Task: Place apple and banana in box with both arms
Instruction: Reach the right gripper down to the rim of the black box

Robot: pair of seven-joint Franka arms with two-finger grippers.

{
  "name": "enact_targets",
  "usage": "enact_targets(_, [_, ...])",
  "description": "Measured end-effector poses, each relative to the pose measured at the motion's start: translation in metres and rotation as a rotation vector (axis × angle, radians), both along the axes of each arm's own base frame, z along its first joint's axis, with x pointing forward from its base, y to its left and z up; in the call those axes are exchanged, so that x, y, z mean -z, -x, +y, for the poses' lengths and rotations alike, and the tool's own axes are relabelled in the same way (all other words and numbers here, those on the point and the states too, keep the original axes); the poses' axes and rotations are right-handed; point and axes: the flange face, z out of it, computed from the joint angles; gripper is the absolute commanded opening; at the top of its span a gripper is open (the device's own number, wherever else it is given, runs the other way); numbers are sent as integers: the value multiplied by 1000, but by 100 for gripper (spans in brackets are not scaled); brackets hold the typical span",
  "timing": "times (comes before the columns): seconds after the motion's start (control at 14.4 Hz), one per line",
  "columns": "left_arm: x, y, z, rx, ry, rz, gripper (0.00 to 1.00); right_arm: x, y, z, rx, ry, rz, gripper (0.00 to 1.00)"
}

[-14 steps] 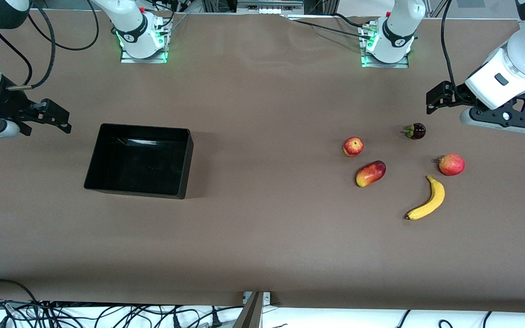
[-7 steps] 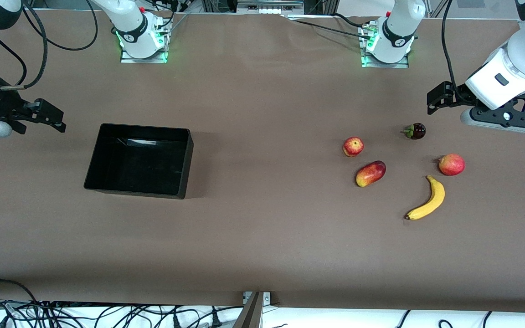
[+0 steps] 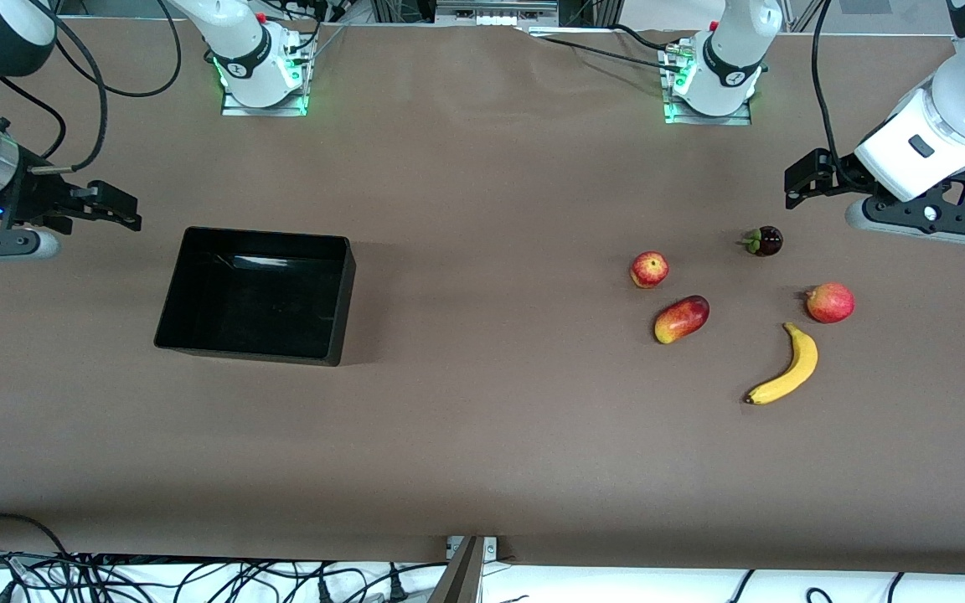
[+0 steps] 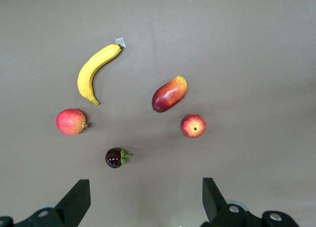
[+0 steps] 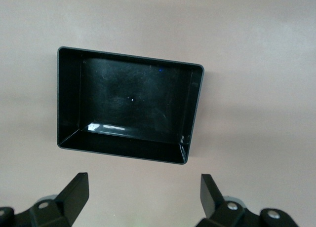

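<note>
The box (image 3: 256, 295) is sitting bare inside on the brown table (image 3: 482, 419) toward the right arm's end. The apple (image 3: 648, 270) and banana (image 3: 784, 368) are lying toward the left arm's end. The left gripper (image 4: 143, 202) and right gripper (image 5: 143, 200) are hovering with fingers spread, gripping nothing.

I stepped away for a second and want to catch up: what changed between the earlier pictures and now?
Only the right hand shifted, drawing back and then coming closer to the box, open and empty. The left hand, the apple, and the banana stayed put.
</note>
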Motion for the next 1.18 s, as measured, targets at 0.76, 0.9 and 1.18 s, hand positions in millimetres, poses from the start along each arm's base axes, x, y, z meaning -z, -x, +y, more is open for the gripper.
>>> enact_targets(0.76, [0, 0, 0, 0, 0, 3, 100, 185, 1, -54, 84, 32, 6, 100])
enact_targets(0.9, [0, 0, 0, 0, 0, 3, 100, 227, 12, -60, 92, 38, 18, 100])
enact_targets(1.18, [0, 0, 0, 0, 0, 3, 100, 258, 18, -66, 88, 43, 3, 100])
